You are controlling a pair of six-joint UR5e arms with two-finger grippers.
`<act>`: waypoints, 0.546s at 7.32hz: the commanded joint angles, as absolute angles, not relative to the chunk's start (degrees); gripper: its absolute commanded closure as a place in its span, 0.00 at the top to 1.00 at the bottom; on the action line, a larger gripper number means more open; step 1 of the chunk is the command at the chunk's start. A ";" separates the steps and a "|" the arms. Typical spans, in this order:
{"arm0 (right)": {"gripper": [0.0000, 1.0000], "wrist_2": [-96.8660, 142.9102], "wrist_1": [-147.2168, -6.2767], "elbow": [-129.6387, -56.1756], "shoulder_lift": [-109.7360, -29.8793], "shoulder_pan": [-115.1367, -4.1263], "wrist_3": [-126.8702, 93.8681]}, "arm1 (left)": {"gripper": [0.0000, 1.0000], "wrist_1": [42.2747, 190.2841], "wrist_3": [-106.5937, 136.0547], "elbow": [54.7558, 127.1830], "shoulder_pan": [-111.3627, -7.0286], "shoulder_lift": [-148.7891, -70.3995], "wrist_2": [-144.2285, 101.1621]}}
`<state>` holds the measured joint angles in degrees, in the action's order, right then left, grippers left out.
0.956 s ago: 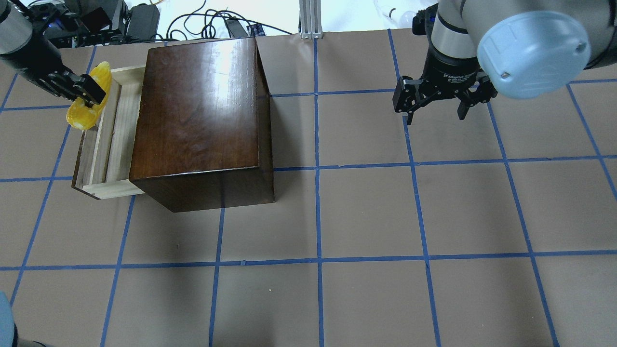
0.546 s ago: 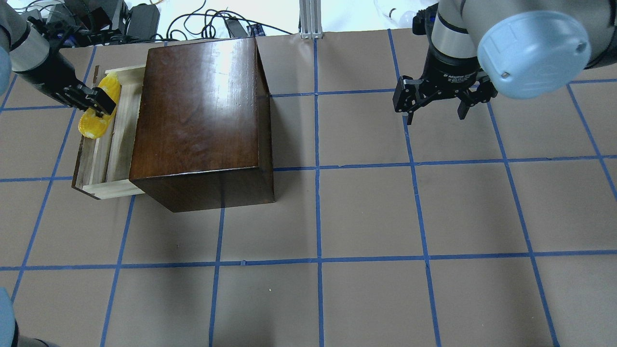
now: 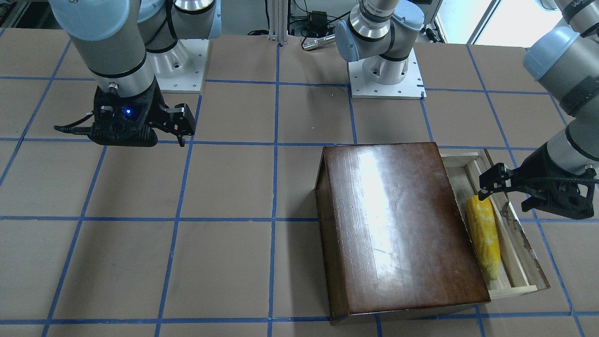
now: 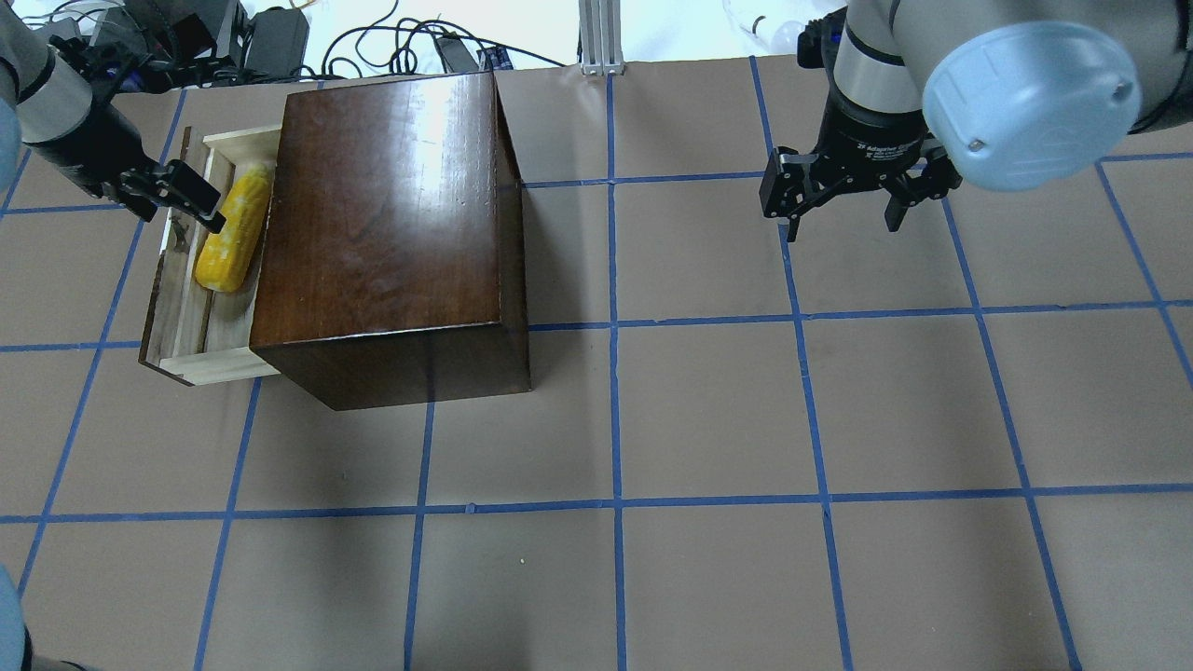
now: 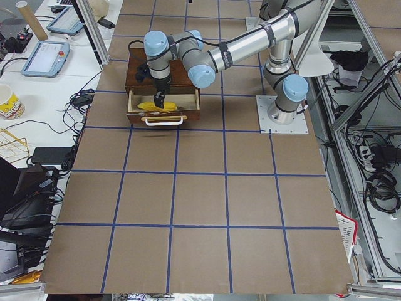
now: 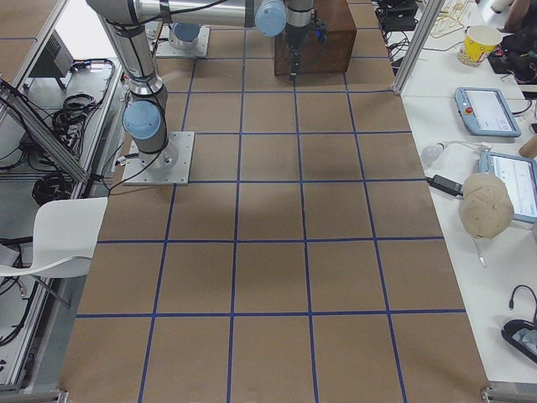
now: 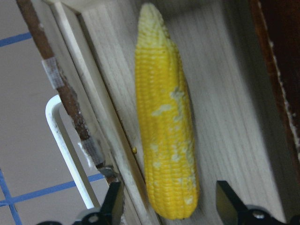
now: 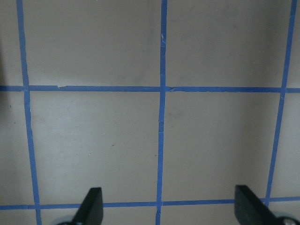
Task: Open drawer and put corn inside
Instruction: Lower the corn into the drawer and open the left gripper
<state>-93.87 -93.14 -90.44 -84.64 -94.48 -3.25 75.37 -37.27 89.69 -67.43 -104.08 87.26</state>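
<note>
The drawer (image 4: 191, 308) is pulled out of the dark-brown box (image 4: 382, 233) toward the view's left. The yellow corn (image 4: 233, 229) lies flat on the drawer's pale wood floor, also in the front view (image 3: 485, 236) and the left wrist view (image 7: 165, 140). My left gripper (image 4: 182, 200) is open and empty, just above the drawer's far end beside the corn; its fingertips (image 7: 112, 204) straddle the cob's end. My right gripper (image 4: 839, 200) is open and empty, hovering over bare table far right of the box.
A white handle (image 7: 65, 150) sticks out from the drawer's scuffed dark front panel (image 4: 163, 289). Blue tape lines grid the brown table (image 4: 708, 419). Cables and gear (image 4: 186, 37) lie beyond the table's far edge.
My left gripper has let go of the corn. The corn dropped from the drawer's front edge onto the drawer floor against the box. The gripper opened and moved slightly lower. The right arm has not moved.
</note>
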 commanded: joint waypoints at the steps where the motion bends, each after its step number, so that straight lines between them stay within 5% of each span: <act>1: 1.00 -93.87 -93.08 -90.44 -84.73 -94.48 -3.25 | 1.00 76.89 -37.18 88.34 -67.67 -102.22 87.45; 4: 1.00 -93.87 -93.08 -90.44 -84.64 -94.48 -3.25 | 1.00 86.80 -35.43 82.99 -70.12 -98.01 87.71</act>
<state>-93.87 -93.08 -90.42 -84.67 -94.48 -3.25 82.77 -36.22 85.29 -68.93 -99.69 87.58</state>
